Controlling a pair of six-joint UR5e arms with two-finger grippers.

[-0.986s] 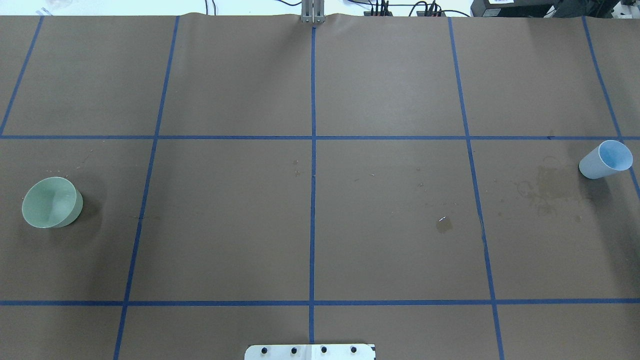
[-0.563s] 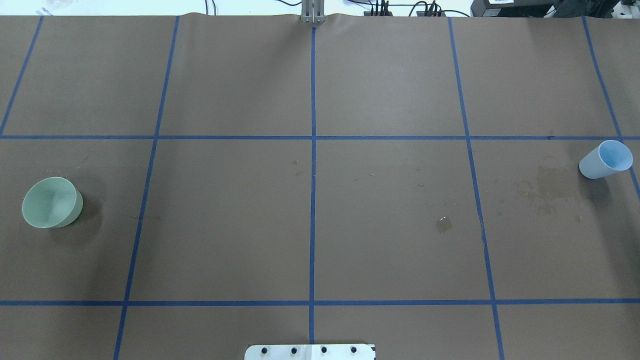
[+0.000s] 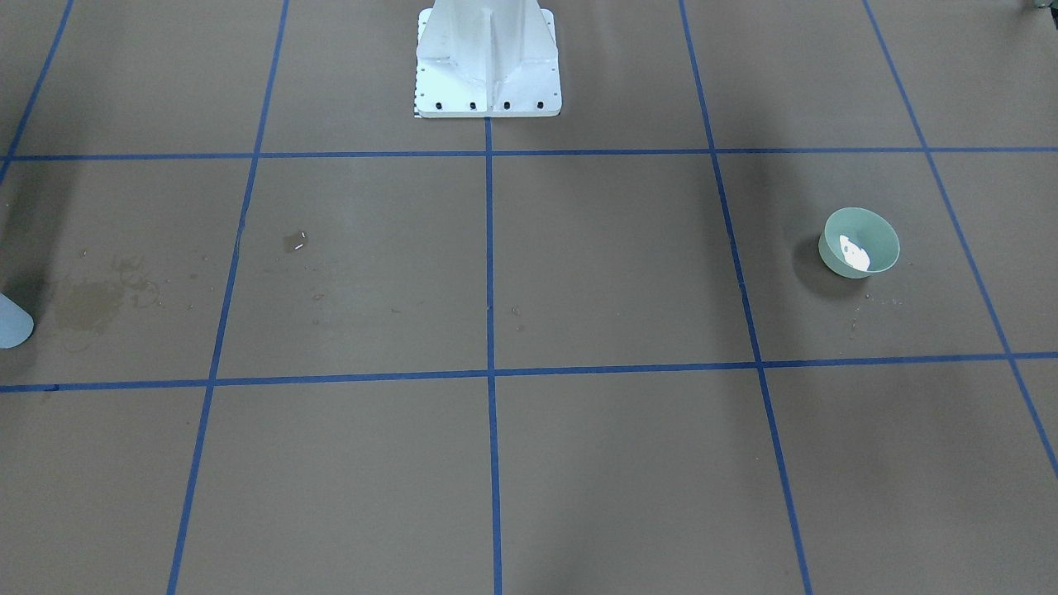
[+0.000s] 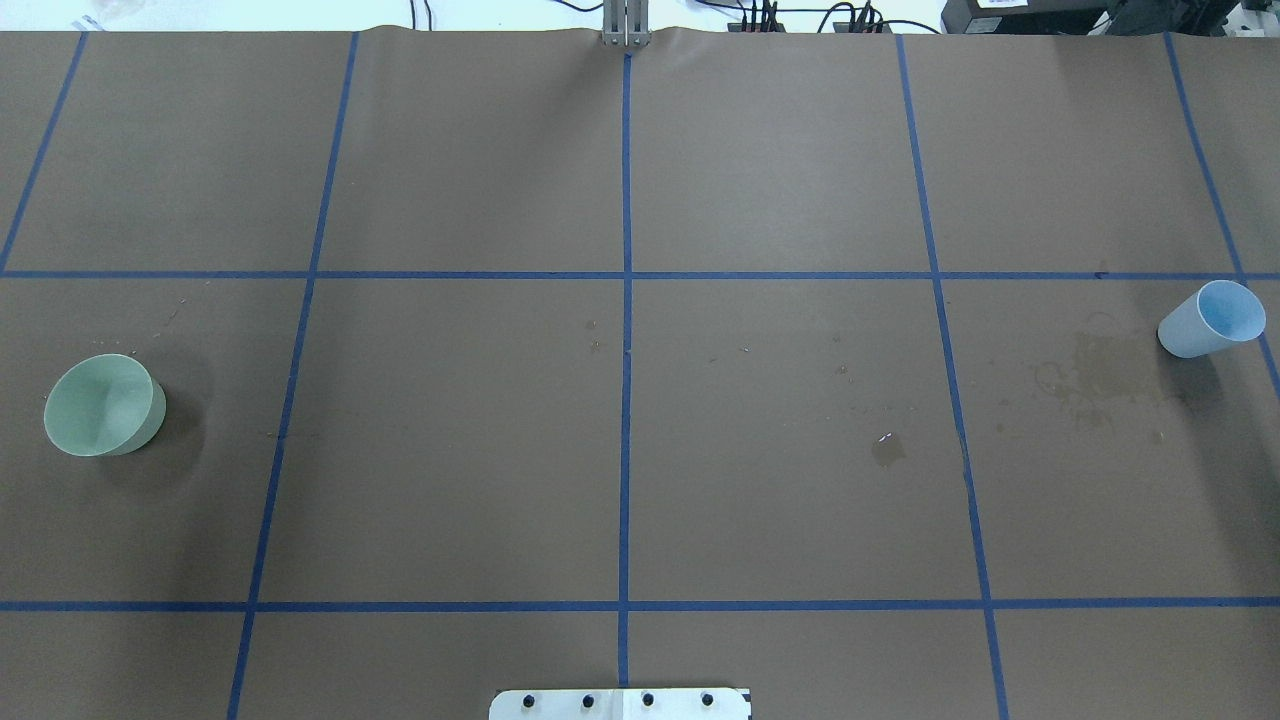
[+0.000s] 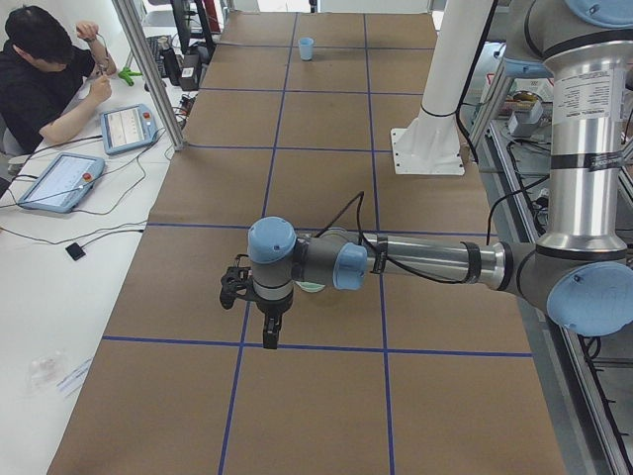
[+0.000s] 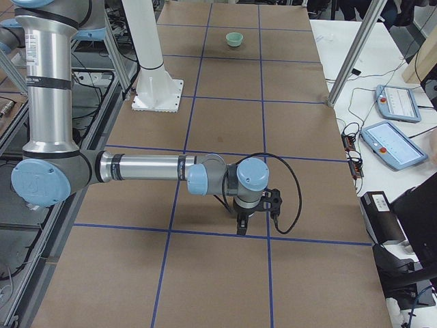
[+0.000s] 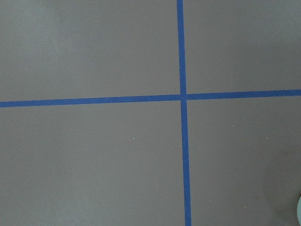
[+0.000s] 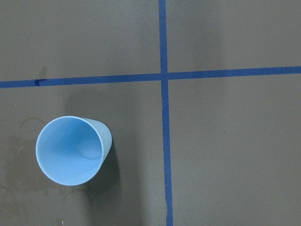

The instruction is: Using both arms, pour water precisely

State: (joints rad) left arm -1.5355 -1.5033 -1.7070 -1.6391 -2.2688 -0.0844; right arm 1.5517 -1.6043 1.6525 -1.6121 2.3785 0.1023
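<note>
1. Nearest the robot, the white bolted pedestal (image 4: 620, 703) sits central on the brown paper-covered counter (image 4: 450, 480), giving each arm its own half.
2. A small shiny pool of water (image 4: 886, 445) lies right of centre, likely a spill.
3. The pale green round bowl (image 4: 104, 405) stands far left. The left hand (image 5: 267, 334) hangs beside it.
4. The light blue plastic cup (image 4: 1212, 319) stands far right beside a damp stain (image 4: 1105, 365). The right hand (image 6: 240, 225) hangs downward nearby, probably to grasp it.
5. I cannot tell whether either hand is released or clenched.
</note>
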